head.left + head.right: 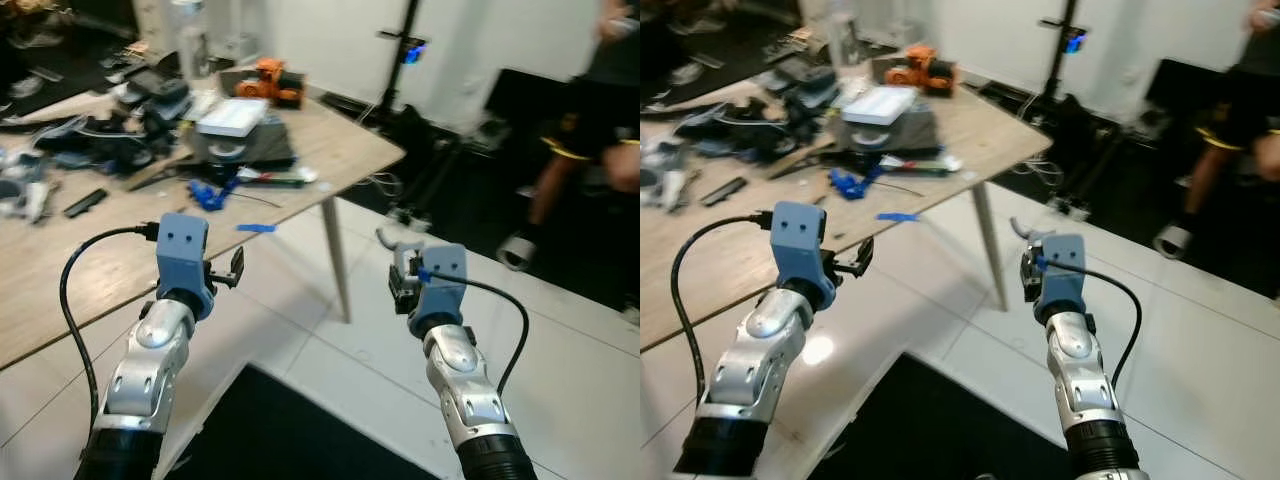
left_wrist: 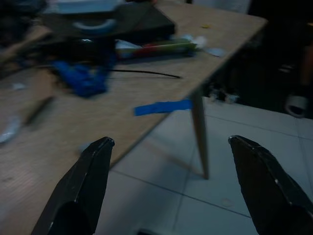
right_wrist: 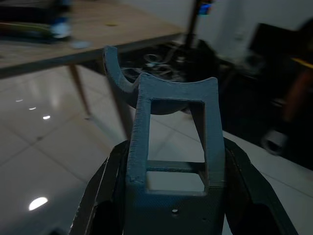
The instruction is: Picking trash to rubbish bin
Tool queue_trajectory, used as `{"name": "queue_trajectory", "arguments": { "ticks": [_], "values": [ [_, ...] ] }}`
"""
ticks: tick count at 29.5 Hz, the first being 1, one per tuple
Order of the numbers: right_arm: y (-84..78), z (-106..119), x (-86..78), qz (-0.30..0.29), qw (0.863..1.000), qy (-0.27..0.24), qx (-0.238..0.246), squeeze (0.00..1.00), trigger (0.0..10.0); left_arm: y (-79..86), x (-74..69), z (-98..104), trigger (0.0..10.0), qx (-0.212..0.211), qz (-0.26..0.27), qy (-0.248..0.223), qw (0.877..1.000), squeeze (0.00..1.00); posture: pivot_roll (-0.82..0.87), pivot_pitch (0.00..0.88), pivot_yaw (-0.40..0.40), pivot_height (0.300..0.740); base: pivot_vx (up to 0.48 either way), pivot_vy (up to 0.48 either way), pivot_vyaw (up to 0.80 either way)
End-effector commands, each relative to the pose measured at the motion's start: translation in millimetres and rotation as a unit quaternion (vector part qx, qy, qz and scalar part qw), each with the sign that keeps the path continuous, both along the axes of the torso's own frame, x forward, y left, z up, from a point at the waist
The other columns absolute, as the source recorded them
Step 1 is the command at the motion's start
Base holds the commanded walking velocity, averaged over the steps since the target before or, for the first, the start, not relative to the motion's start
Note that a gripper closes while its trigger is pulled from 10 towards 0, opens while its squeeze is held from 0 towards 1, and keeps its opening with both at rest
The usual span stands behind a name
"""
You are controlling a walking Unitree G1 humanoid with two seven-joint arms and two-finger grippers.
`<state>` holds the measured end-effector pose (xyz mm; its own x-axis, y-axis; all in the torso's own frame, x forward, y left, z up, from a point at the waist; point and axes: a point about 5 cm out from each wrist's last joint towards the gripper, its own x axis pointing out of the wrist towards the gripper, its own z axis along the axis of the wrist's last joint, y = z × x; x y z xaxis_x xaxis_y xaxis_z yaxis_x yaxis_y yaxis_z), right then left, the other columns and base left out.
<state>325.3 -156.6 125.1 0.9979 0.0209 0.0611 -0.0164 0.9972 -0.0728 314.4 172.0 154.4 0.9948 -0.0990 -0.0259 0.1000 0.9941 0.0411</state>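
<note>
Both my silver arms reach forward, raised. My left claw has its fingers spread wide; my right claw points ahead.

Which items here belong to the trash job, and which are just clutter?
Job: right gripper clamping grey printed piece; left gripper, open; blue tape strip, possibly trash.
Lying about: orange toy vehicle; white box; blue tool; person standing by.
</note>
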Motion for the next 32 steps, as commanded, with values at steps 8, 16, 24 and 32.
{"name": "queue_trajectory", "arguments": {
  "ticks": [8,16,24,32],
  "values": [
    [1.9,-35,-7.4,-0.003,0.998,0.053,0.013,0.00,10.0,1.5,-8.6,-17,10.0,-0.031,-0.017,-0.011,0.999,0.00,0.05,0.080,-0.018,0.740,0.000,0.000,-0.80],
    [-0.8,-66,-22.1,-0.012,0.995,0.100,0.001,0.00,10.0,2.5,-17.9,-39,10.0,-0.011,-0.038,0.010,0.999,0.00,0.05,0.072,-0.025,0.740,0.000,0.000,-0.80],
    [-3.2,-79,-27.6,-0.011,0.993,0.115,-0.001,0.00,10.0,1.0,-17.1,-53,10.0,-0.038,-0.023,0.027,0.999,0.00,0.04,0.079,-0.029,0.740,0.000,0.000,-0.80],
    [-2.9,-80,-26.6,-0.009,0.993,0.115,0.006,0.00,10.0,-5.1,-14.0,-52,10.0,0.010,-0.035,0.029,0.999,0.00,0.05,0.087,-0.026,0.740,0.000,0.000,-0.80]
  ]
}}
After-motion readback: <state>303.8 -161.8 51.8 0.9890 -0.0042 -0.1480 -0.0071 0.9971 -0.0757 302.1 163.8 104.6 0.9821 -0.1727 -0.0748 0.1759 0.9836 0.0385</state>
